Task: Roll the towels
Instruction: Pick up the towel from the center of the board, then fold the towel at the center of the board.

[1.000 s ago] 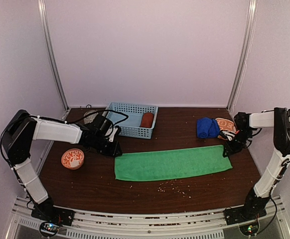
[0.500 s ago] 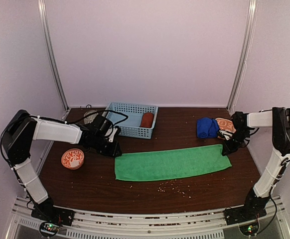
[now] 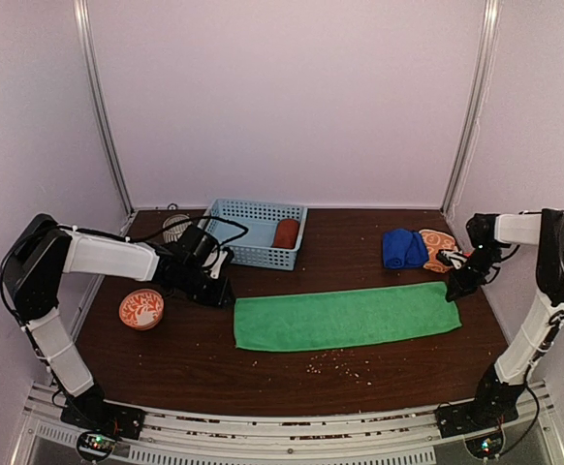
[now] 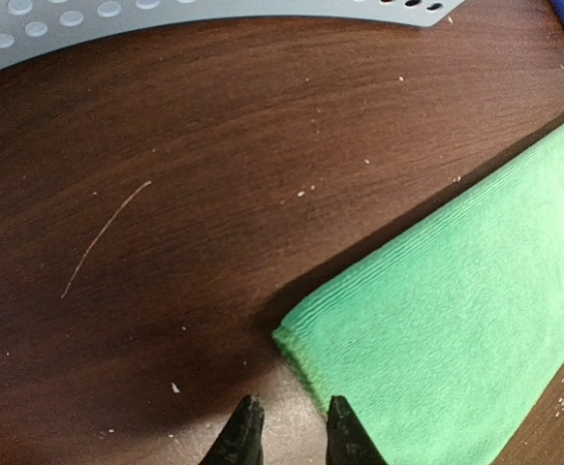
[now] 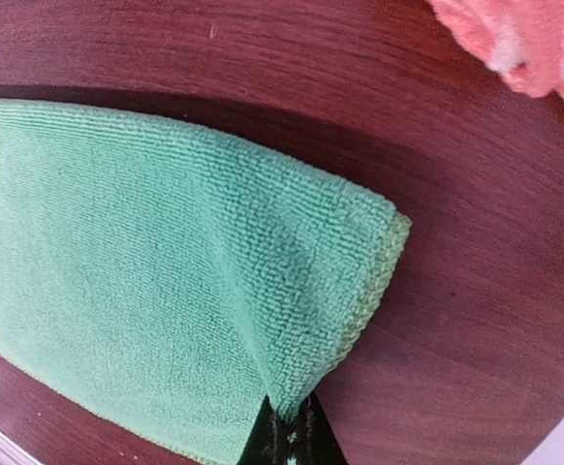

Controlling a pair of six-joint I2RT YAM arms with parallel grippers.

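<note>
Soft green towel (image 3: 348,317), flat on the table (image 3: 195,358) — we hold one short end.
It lies long and flat in the middle. Our right hand (image 5: 287,431) is pinched tight on the middle of its right edge, lifting a small fold. Our left hand (image 4: 290,441) sits just beside the other end, fingers (image 4: 244,442) a bit apart, holding nothing. We think the cloth is light and floppy — best to grab a short end by its corners and roll.
</note>
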